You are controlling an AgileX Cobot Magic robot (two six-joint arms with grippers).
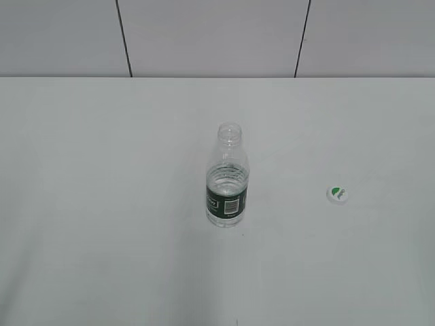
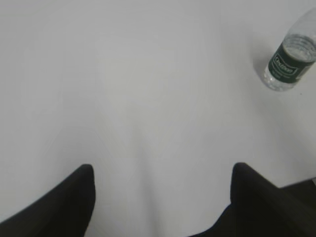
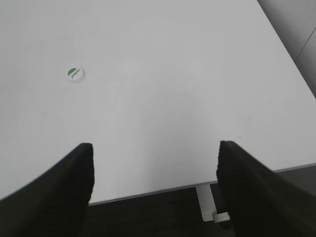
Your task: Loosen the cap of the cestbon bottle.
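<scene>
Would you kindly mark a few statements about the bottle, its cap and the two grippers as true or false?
1. The cap is screwed onto the cestbon bottle. False: it lies on the table, to the bottle's right.
2. The bottle stands upright. True.
3. The left gripper is clamped on the bottle. False: it is open and apart from it.
4. The right gripper is open and holds nothing. True.

Left claw: fingers wide apart, bare tabletop between and ahead. I see only cestbon bottle far ahead-right, upright, uncapped, well apart from claw. Right claw: fingers spread, open tabletop ahead, tabletop edge just under fingertips. Cap lies flat ahead-left, well apart. Wide free lane between bottle and cap.
</scene>
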